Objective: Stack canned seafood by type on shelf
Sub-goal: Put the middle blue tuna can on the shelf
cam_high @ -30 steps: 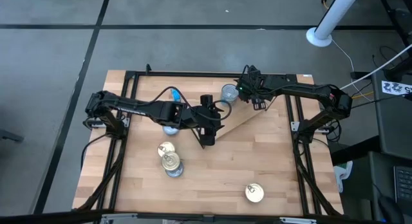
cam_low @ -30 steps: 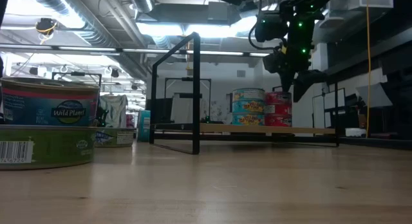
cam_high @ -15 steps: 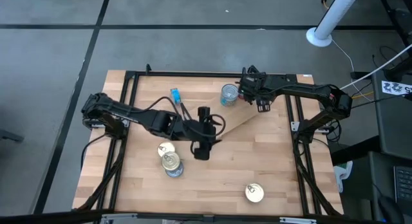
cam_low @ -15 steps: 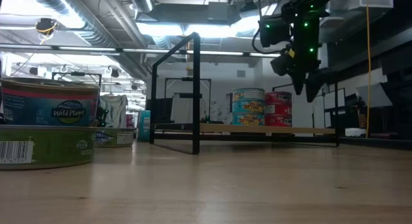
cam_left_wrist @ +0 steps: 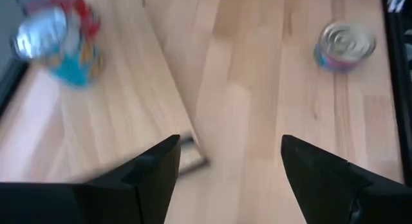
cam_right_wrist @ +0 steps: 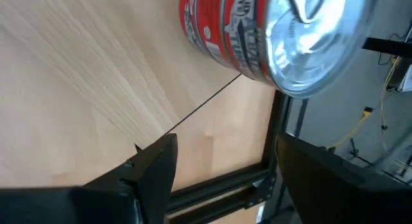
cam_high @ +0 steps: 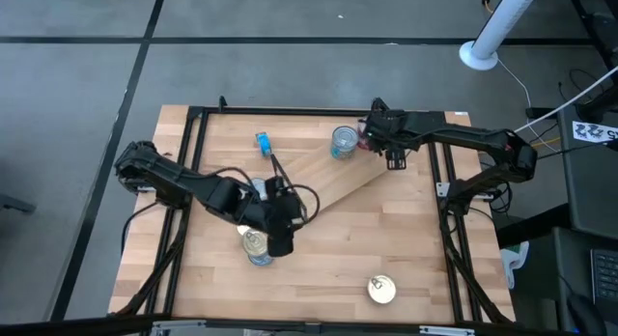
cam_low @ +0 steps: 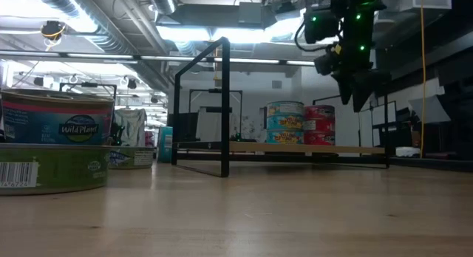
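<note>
Canned seafood (cam_low: 303,124) stands stacked on the shelf (cam_low: 295,148), silver-lidded.

I see a pale butcher-block wooden tabletop (cam_high: 338,259) with a smooth matt grain. The round tins' silver metal lids (cam_high: 381,290) shine glossy. Thin black metal frame (cam_low: 224,109) looks matt, as do my dark plastic fingers (cam_left_wrist: 154,172).
</note>
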Tool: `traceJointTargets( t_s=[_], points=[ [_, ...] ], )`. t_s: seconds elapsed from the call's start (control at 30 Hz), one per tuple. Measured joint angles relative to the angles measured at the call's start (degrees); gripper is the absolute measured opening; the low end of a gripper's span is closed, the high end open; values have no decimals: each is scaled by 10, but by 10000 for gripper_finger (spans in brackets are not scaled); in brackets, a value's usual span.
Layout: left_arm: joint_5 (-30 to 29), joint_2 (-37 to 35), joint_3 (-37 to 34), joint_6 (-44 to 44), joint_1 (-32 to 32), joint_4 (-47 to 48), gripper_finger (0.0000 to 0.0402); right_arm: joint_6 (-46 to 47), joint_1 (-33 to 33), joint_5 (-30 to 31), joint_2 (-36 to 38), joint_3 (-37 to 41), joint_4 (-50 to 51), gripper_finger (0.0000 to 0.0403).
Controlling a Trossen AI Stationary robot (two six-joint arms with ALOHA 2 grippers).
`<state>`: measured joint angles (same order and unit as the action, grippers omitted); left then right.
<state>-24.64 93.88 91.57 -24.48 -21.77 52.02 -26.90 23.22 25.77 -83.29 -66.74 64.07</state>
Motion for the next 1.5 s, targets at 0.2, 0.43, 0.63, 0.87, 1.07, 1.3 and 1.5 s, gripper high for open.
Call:
traceJointTargets(
  t_s=[0.2,0.43,0.63,0.87,1.07,1.3,1.5],
  points=[
    [13,-2,0,-109,-31,85,265,35,0,-50,43,0,0,262],
    [13,1,0,-94,-61,63,265,67,-30,-116,107,0,1,262],
    [14,12,0,-92,-85,62,265,124,-114,-119,154,0,-8,262],
    [48,12,-6,-328,-97,126,265,192,-244,-140,165,0,-81,262],
    [90,12,-39,-485,-121,152,265,196,-337,-165,155,0,-199,262],
    [93,12,-84,-554,-156,155,265,188,-398,-164,117,0,-283,262],
    [93,12,-126,-663,-174,164,265,191,-407,-164,71,0,-291,262]
  ],
)
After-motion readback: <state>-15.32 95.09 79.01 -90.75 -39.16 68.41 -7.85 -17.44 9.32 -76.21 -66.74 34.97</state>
